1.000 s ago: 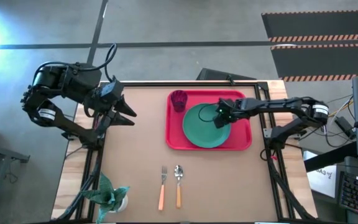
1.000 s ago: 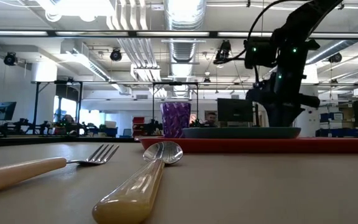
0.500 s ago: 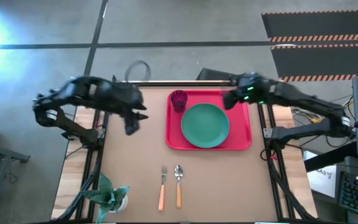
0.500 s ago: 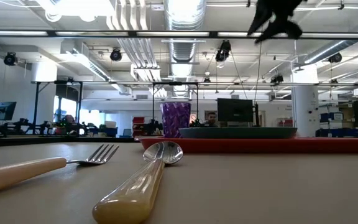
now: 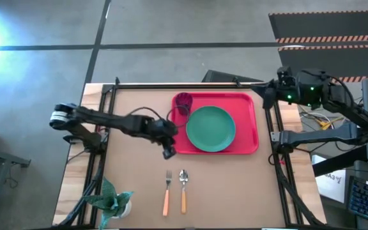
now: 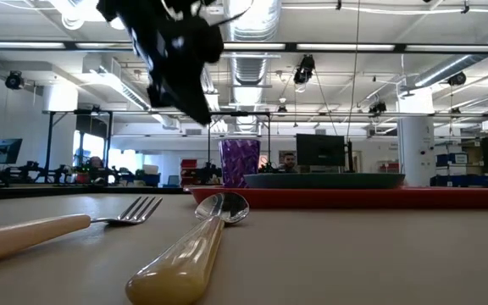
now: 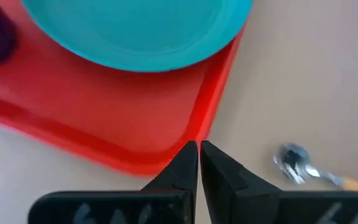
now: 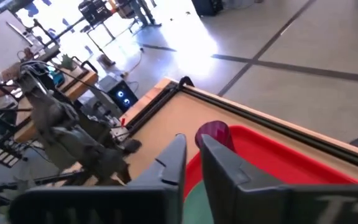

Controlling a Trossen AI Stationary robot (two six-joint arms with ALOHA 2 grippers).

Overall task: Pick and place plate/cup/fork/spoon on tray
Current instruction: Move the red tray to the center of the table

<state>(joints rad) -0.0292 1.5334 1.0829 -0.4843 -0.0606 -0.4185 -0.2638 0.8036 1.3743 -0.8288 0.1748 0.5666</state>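
Note:
The teal plate (image 5: 211, 128) lies flat in the red tray (image 5: 248, 148). The purple cup (image 5: 183, 102) stands upright in the tray's far left corner. The fork (image 5: 167, 191) and spoon (image 5: 183, 190) lie side by side on the table near its front edge, with their handles toward that edge. My left gripper (image 5: 168, 152) is shut and empty. It hangs above the table just off the tray's near left corner (image 7: 185, 134). My right gripper (image 5: 265, 94) is slightly open and empty, raised beyond the tray's far right corner.
A pale green potted plant (image 5: 110, 199) stands at the table's near left corner. Bare tabletop lies between the tray and the cutlery. In the low view the spoon (image 6: 214, 220) and fork (image 6: 134, 210) lie close in front, and my left gripper (image 6: 195, 106) hangs beyond them.
My right gripper has left the plate, risen and drawn back toward the table's far right corner. The plate stays flat in the tray. My left arm has swung out from the table's left edge, reaching right and nearer to the tray's near left corner.

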